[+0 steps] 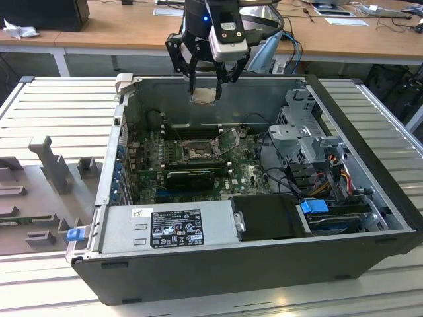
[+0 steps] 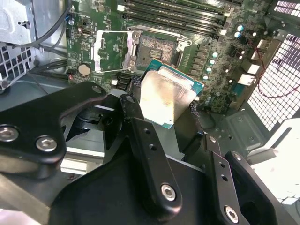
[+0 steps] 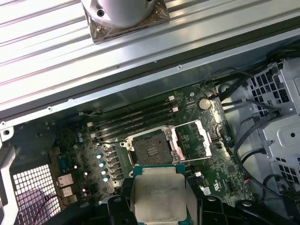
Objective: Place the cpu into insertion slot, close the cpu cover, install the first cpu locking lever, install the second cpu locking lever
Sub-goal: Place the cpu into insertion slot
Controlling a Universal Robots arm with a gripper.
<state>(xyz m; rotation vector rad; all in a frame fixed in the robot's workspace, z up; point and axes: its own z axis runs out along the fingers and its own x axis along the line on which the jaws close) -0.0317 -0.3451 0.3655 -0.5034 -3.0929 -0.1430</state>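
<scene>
Exterior view: the open computer case (image 1: 264,264) lies on its side on the ribbed grey desk (image 1: 59,105). Inside it you've got the green motherboard (image 1: 244,175), a power supply (image 1: 172,224) and a drive cage (image 1: 301,142). The gripper (image 1: 208,89) hangs over the case's far wall, fingers clamped on the cpu (image 1: 203,96), well above the insertion slot (image 1: 197,152).

Second wrist view: black fingers (image 2: 140,133) pinch the cpu (image 2: 168,93) by two opposite edges, silvery face showing. The insertion slot (image 2: 157,46) sits bare beyond it, with the cpu cover (image 2: 99,51) swung open beside it.

First wrist view: same deal, cpu (image 3: 159,194) clear of the insertion slot (image 3: 151,151), cpu cover (image 3: 176,143) flipped open just beside.
</scene>
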